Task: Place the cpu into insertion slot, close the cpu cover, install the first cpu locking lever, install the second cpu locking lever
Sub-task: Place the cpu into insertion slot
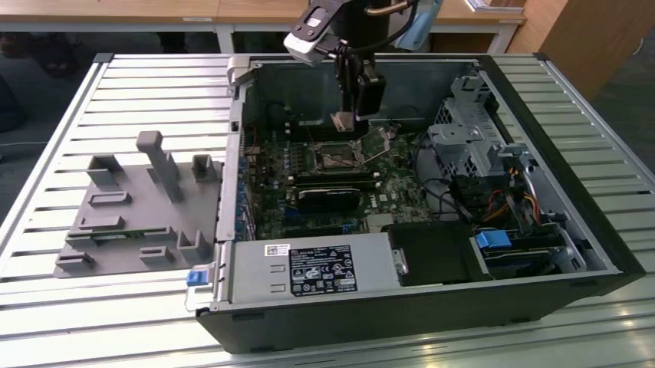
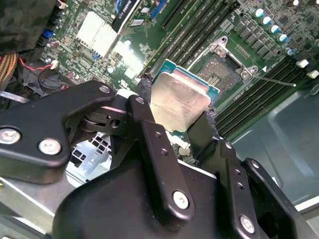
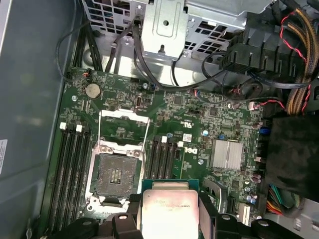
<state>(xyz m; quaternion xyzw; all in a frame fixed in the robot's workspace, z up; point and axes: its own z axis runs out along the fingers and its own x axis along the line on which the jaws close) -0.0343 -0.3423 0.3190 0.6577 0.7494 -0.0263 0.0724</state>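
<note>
Closest in, the gripper (image 2: pixel 177 103) has its two black fingers (image 2: pixel 152 134) pressed on opposite edges of the cpu (image 2: pixel 182 99). The claw is clamped on the chip, which hangs above the green motherboard (image 3: pixel 174 107) and is not yet seated. I judge the chip to be light, stiff and flat, with a smooth metal face that could slide in a loose grip. Its underside contacts are probably delicate, so the bare edges, where the fingers sit now, are the sensible place to hold it. Its face carries a few faint lines of print.

Just beyond, in the first wrist view, the insertion slot (image 3: pixel 117 174) lies open beside the held chip, its dark centre exposed. The cpu cover (image 3: pixel 124 115) is swung up off it at the far side. Long black memory slots (image 3: pixel 75 159) flank the socket, and a silver finned heatsink (image 3: pixel 227 153) sits further along the board, which bears small white markings.

Farther out, in the exterior view, the power supply (image 1: pixel 307 268) wears a white printed label. A grey moulded fixture (image 1: pixel 133 207) rests on the slatted table (image 1: pixel 61 307).
</note>
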